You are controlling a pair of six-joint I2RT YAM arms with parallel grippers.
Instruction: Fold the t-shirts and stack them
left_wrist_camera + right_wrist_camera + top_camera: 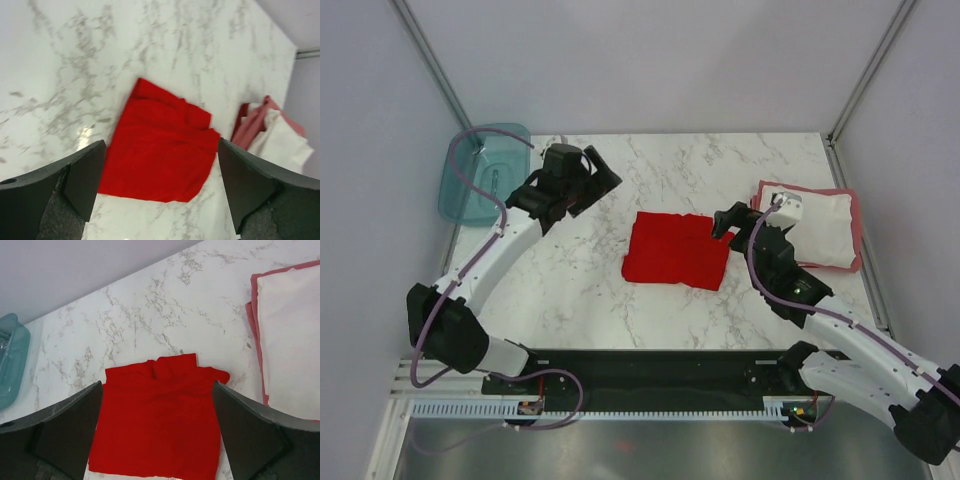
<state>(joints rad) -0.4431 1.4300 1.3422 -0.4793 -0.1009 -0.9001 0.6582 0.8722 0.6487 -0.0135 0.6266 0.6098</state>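
Left gripper (160, 167): we see its two fingers (82, 175) spread wide, with nothing between them but open air.
Left arm pose: it reaches from its base up and across to the far left of the table (580, 285). The gripper hangs over bare marble, well apart from the cloth and pointing toward the middle.
Right gripper (157, 412): its jaws are also wide apart and hold nothing. The red cloth shows in the gap below them.
Right arm pose: it stretches from the near right corner, with the wrist bent. In the top view we place the gripper just beside the far right corner of the red shirt, between that shirt and the stack. It does not touch the cloth.
Red t-shirt (675, 250): it lies near the middle of the table, folded into a rough rectangle with some rumpling along its far edge.
White t-shirt (825, 230): it is folded and lies on top of the stack at the right edge of the table.
Pinkish-red t-shirt (248, 131): it lies under the white one, showing as a border round it.
Teal tub (480, 180): it is translucent and sits at the far left corner. The left arm's cable crosses in front of it, and we cannot make out its contents.
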